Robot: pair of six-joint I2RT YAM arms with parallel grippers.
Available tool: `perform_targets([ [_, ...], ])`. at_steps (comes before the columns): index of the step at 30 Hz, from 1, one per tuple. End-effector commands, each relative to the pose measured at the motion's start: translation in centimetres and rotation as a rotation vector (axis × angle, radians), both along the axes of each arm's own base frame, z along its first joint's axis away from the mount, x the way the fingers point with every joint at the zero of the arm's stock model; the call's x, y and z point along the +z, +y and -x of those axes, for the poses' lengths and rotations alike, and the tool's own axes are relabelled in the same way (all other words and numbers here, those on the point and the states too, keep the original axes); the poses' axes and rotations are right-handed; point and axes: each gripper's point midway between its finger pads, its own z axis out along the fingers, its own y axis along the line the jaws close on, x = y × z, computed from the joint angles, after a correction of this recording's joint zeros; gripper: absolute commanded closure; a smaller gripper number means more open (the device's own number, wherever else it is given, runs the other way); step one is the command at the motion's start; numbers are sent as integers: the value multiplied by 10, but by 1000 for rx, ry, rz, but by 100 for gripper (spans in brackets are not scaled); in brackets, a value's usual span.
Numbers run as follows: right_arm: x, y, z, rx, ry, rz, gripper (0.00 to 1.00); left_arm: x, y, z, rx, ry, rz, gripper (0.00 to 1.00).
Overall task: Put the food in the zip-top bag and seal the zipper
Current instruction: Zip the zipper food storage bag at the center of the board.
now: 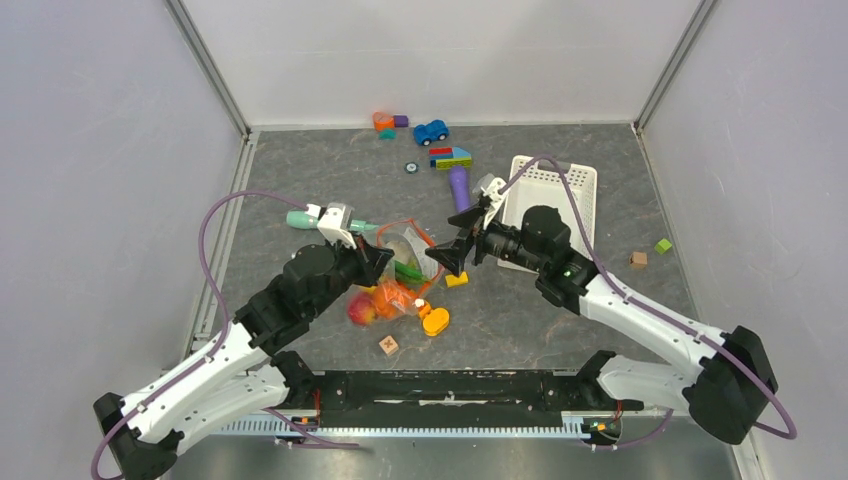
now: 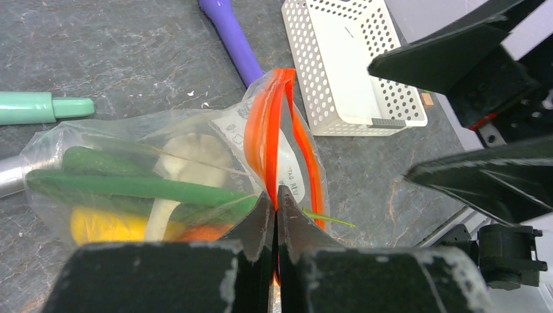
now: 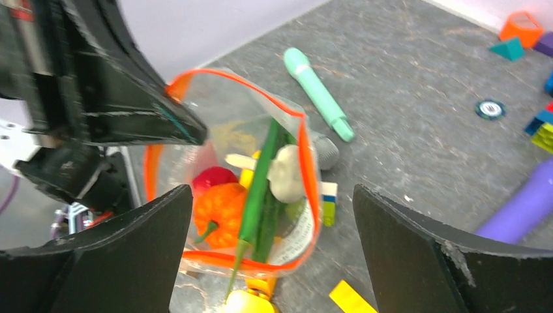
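The clear zip-top bag [image 1: 404, 250] lies between the two grippers with its mouth held wide open. The orange-red zipper [image 2: 261, 124] forms an open loop. My left gripper [image 2: 275, 195] is shut on one stretch of the zipper strip, also seen in the top view [image 1: 378, 260]. Inside the bag are green cucumbers [image 2: 130, 186], a white garlic piece [image 3: 287, 173], an orange pumpkin [image 3: 222, 212], a red fruit [image 3: 212, 179] and a yellow squash [image 2: 104, 225]. My right gripper [image 1: 452, 240] is open and empty, its fingers to the right of the bag's mouth [image 3: 306, 163], not touching it.
A white slotted basket [image 1: 550, 195] stands behind the right gripper. A purple tool [image 1: 459, 186] and a teal tool [image 1: 300, 218] lie by the bag. A yellow block [image 1: 456, 279], a yellow toy [image 1: 434, 320] and a wooden cube [image 1: 388, 345] lie in front. Blocks and a blue car [image 1: 431, 131] lie at the back.
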Motion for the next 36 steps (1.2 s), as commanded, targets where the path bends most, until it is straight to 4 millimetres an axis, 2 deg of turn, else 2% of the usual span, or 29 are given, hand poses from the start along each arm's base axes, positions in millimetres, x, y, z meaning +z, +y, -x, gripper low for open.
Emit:
perform_targets([
  [1, -27, -5, -20, -58, 7, 60, 3, 32, 0, -1, 2, -64, 46, 96],
  [4, -42, 8, -25, -17, 30, 71, 12, 32, -2, -1, -7, -63, 42, 96],
  [7, -48, 27, -19, 90, 70, 64, 20, 31, -2, -1, -9, -56, 33, 96],
  [11, -59, 39, -23, 121, 116, 69, 38, 32, -3, 0, -18, -56, 27, 96],
  [13, -60, 40, -27, 108, 130, 69, 70, 32, -3, 1, -23, -57, 24, 96],
  [15, -54, 41, -23, 126, 125, 52, 84, 32, -2, 1, -22, -58, 23, 96],
  [20, -33, 36, -14, 132, 122, 30, 96, 33, -8, -3, -29, -65, 33, 95],
  [23, -28, 21, -21, 35, 136, 58, 98, 40, -15, -7, -41, -83, 43, 94],
  [27, -25, -1, -28, -103, 171, 87, 98, 54, -33, -9, -111, -122, 70, 92],
  [34, -10, -42, -40, -351, 178, 66, 100, 72, -64, -22, -186, -162, 82, 91],
  [36, -5, -55, -45, -428, 162, 28, 100, 76, -71, -26, -200, -165, 74, 87],
])
